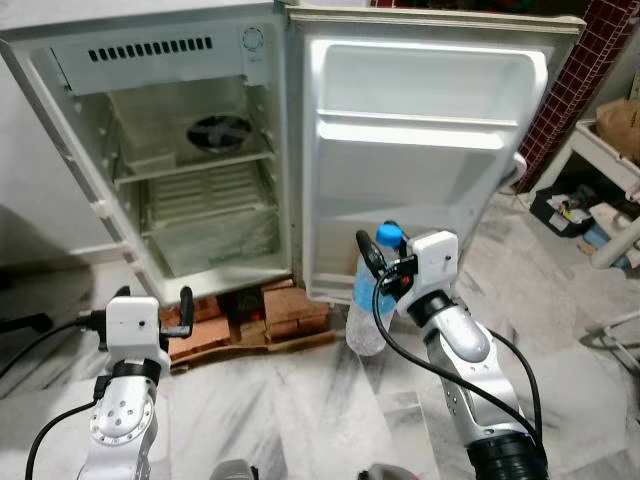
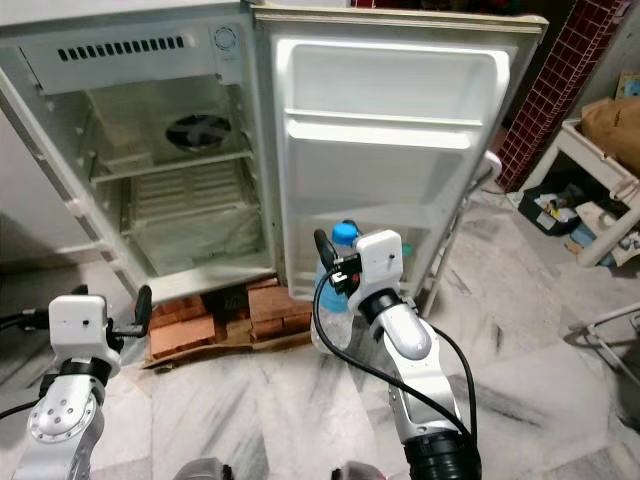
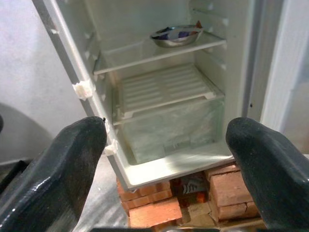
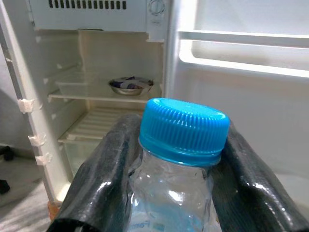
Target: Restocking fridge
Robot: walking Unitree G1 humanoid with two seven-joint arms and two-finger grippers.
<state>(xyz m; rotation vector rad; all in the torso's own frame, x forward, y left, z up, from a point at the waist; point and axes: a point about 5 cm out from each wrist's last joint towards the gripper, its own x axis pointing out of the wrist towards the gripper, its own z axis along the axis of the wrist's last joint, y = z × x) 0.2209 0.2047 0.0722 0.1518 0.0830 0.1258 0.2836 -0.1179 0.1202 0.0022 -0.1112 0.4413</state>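
Blue-capped bottle (image 1: 372, 290) stands upright in your right end effector (image 1: 378, 262), pinched near its neck before the open fridge (image 1: 190, 160); left end effector (image 3: 164, 159) spread.

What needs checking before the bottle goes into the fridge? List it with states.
1. Right claw closed on water bottle: ok.
2. Blue cap on: ok.
3. Fridge door open: ok.
4. Free room on the shelf beside the steel bowl: ok.
5. Left claw open, holding nothing: ok.
6. Bottle fits the bottom door rack: cannot tell, it is hidden behind the bottle.
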